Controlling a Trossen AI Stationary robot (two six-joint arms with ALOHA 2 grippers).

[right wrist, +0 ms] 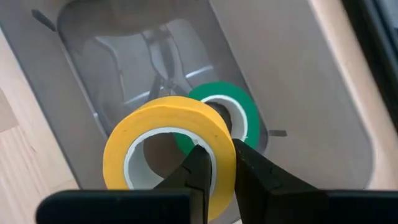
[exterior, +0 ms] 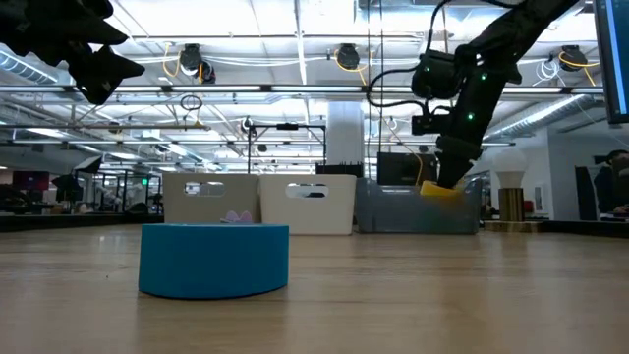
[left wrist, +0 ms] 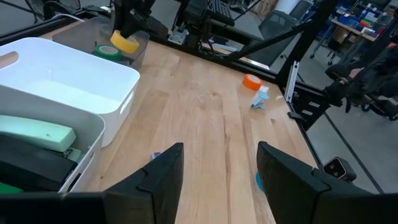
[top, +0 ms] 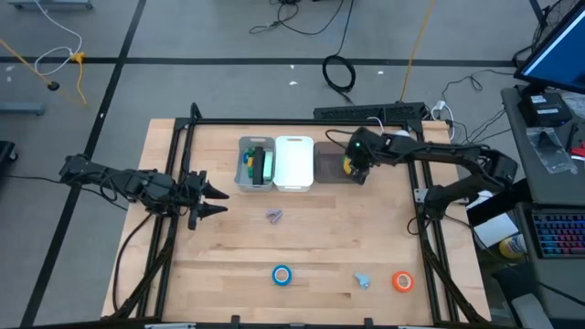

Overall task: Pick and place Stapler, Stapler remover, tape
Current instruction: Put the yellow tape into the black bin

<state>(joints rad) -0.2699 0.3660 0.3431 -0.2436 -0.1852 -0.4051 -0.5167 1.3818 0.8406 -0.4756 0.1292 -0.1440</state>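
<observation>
I am a two-armed robot at a pale wooden table [top: 302, 247] framed by black rails, on a grey floor strewn with cables. Beyond it lies a large hall with ceiling pipes and strip lights.

I place everything by the white bin [top: 294, 163], which stands at the table's far middle. Well to its left, my left gripper [top: 216, 200] hangs above the wood with its fingers half open and nothing between them. Touching the white bin's left side is a grey bin [top: 255, 164] holding green and dark objects. Just in front of the white bin lies a small purplish item [top: 274, 216]. Farther in front, near the table's front edge, the blue tape [top: 281, 275] lies flat, hole upward.

Touching the white bin's right side is a clear bin [top: 329, 164]. There my right gripper [right wrist: 219, 167] pinches the wall of the yellow tape [right wrist: 168, 149], fingers nearly together, with the roll tilted on edge above the green tape [right wrist: 239, 118], which lies flat inside. Front right of the white bin lie a small pale blue item [top: 363, 280] and the orange tape [top: 402, 281], flat.

I can read no writing anywhere.
</observation>
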